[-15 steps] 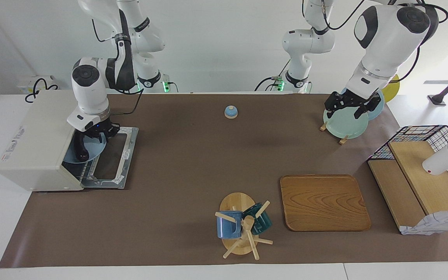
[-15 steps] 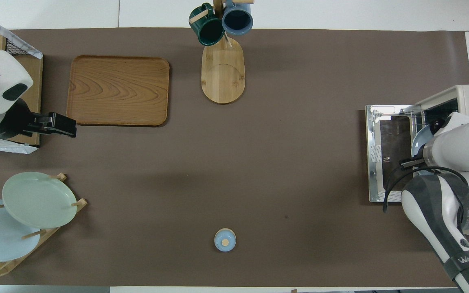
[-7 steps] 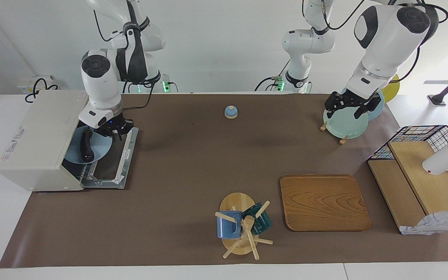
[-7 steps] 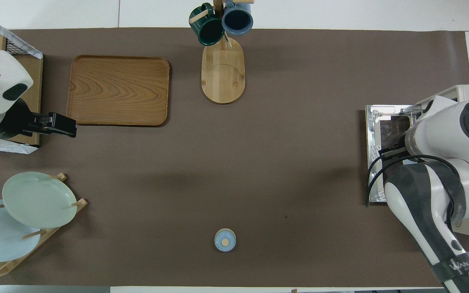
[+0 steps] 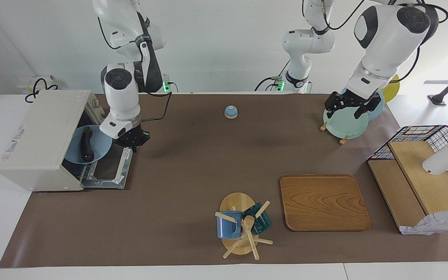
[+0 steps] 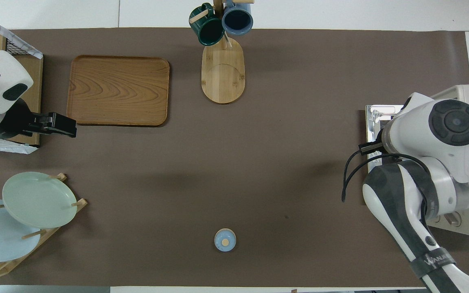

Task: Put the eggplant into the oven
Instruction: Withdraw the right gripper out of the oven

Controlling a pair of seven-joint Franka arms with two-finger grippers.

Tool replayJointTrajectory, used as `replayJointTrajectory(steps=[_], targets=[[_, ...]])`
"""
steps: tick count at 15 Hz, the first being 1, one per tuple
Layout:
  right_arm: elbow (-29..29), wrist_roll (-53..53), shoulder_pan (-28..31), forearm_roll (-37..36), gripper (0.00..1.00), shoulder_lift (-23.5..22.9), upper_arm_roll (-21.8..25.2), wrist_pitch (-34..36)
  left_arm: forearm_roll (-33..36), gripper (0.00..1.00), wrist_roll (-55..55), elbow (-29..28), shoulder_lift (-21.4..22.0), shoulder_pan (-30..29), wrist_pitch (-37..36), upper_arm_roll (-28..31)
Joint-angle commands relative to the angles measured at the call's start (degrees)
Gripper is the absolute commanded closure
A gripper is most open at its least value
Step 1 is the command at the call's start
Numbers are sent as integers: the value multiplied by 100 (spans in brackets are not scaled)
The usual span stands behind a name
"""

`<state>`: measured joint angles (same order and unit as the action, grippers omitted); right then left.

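1. Eggplant (image 5: 86, 144), the slim glossy dark purple one, lies on a pale blue round plate (image 5: 98, 153) inside the boxy cream-white toaster oven (image 5: 41, 136), whose glass door (image 5: 111, 165) is flat open on the brown counter (image 5: 193, 163).
2. Right claw (image 5: 131, 140) hangs empty over the door's edge; can't tell how wide.
3. Left claw (image 5: 351, 105) waits high over the counter between the wooden tray and the plate rack, fingers spread apart.

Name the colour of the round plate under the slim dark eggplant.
Light blue plate, best in the facing view.
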<state>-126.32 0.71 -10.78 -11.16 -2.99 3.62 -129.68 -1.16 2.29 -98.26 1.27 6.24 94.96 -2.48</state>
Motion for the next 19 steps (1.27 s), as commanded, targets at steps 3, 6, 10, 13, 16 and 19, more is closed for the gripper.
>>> replayJointTrajectory(steps=[3, 6, 10, 13, 16, 19], targets=[[-463, 26, 199, 96, 100, -114, -10, -759, -60, 0, -10, 44, 40, -44, -91, -7], [-481, 0, 251, 96, 100, -193, -10, -821, -60, 0, -10, 44, 40, -44, -91, -7], [-603, 8, 340, 96, 100, -228, -10, -1032, -60, 0, -10, 44, 40, -44, -91, -7], [-621, -35, 348, 96, 100, -316, -10, -1077, -60, 0, -10, 44, 40, -44, -91, -7], [-630, -62, 375, 96, 100, -325, -10, -1182, -60, 0, -10, 44, 40, -44, -91, -7], [-622, -132, 375, 87, 100, -377, -2, -1191, -60, 0, -10, 44, 40, -44, -91, -7]])
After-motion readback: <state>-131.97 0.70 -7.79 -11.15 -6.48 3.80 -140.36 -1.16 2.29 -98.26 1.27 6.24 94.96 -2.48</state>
